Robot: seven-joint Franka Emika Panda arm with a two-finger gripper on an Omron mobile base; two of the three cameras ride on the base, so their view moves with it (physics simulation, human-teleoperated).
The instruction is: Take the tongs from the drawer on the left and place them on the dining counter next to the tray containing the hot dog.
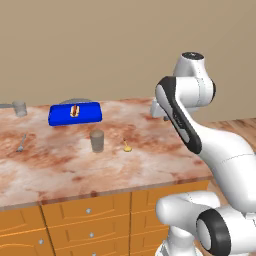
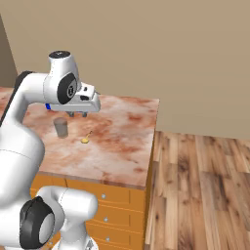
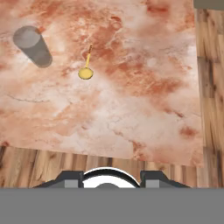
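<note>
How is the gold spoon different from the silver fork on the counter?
The gold spoon is yellow-gold, while the silver fork is pale grey. The spoon looks shorter than the fork. The spoon lies right of the grey cup, near the middle of the dining counter; the fork lies far to the cup's left. Both lie flat on the marble, in front of the blue tray.

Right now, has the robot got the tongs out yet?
Not yet. Nothing is done: the drawers under the dining counter look closed, and nothing lies beside the blue tray holding the hot dog. The gripper hovers empty-handed above the counter. Opening a drawer, grabbing the tongs and placing them all remain.
</note>
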